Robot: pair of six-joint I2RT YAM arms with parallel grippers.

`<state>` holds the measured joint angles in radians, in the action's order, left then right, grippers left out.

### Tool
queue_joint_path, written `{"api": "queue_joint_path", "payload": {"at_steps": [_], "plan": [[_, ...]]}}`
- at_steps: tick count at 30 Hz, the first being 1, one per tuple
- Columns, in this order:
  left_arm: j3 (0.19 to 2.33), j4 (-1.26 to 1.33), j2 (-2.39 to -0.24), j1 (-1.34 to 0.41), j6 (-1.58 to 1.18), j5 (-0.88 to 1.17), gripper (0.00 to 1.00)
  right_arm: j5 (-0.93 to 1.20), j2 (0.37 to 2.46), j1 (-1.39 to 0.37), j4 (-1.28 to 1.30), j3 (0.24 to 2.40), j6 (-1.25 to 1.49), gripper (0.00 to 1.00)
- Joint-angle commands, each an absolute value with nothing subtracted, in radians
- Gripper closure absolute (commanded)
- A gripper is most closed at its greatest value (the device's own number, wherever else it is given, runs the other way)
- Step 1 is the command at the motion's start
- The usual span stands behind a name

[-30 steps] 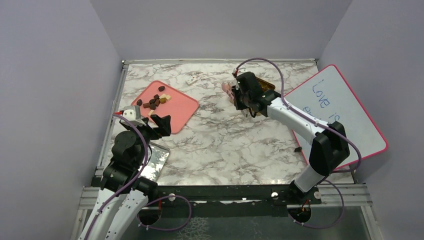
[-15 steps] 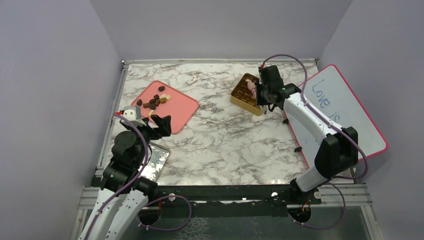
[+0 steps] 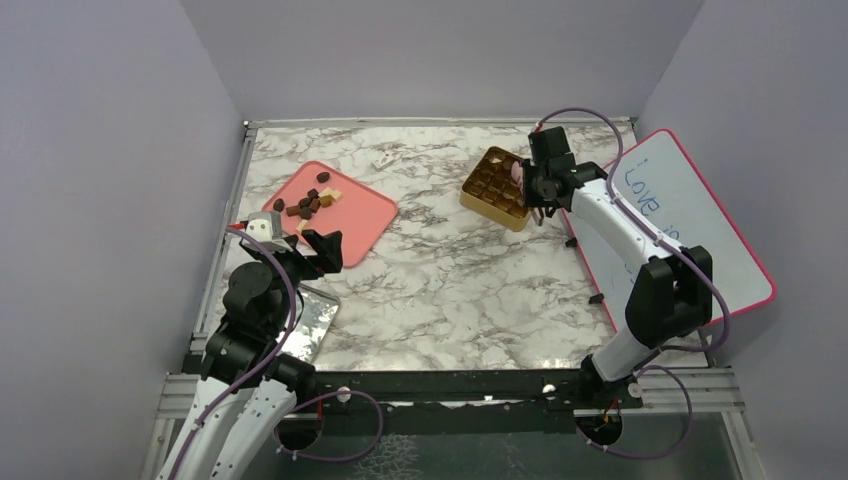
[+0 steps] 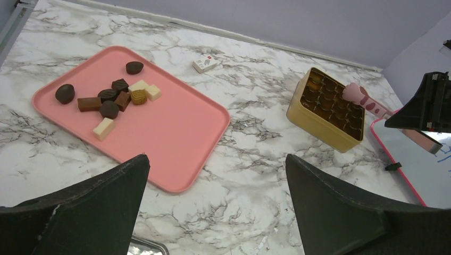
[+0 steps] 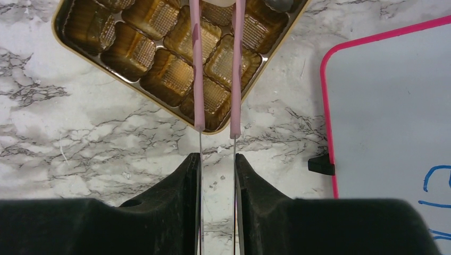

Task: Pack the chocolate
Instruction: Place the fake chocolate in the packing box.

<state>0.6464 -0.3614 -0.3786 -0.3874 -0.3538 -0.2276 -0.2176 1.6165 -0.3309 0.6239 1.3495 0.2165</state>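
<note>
Delivery under way: from above, the right gripper [image 3: 532, 184] hangs at the right side of the gold box [image 3: 485, 190] with pink tweezers [image 3: 517, 172] pointing in over it. A second ago it was at the box's left side, its arm hiding the box. Half a second ago it was already over the box, and it has since edged right. That swing reads as a carry, so a drop into a cell looks close. The chocolate [image 3: 310, 203] lies heaped on the pink tray [image 3: 365, 215], well apart to the left, and the heap looks unchanged. The left gripper [image 3: 300, 240] sits by the tray's near corner, as before.

From the left wrist, its jaws stand wide apart around nothing. Beyond them are the tray with its pieces and the box with the tweezers tilted over it.

From the right wrist, the jaws pinch the tweezers' thin shanks, and the pink arms reach across cells that look empty. A pale piece [image 5: 218, 2] between the tips is cut off by the frame, probably cream chocolate. A whiteboard [image 5: 388, 106] lies just right.
</note>
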Motion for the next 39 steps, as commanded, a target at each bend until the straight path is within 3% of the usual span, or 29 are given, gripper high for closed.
{"api": "queue_joint_path", "payload": {"at_steps": [1,21,39], "plan": [[0.641,-0.353,-0.372,-0.383,-0.342,-0.209,0.01,-0.217,1.624,-0.316,0.610,1.374,0.205,0.70],[0.640,-0.351,-0.375,-0.383,-0.344,-0.207,0.01,-0.198,1.628,-0.309,0.596,1.375,0.183,0.62],[0.641,-0.352,-0.372,-0.383,-0.342,-0.209,0.01,-0.112,1.556,-0.308,0.614,1.376,0.164,0.63]]}}
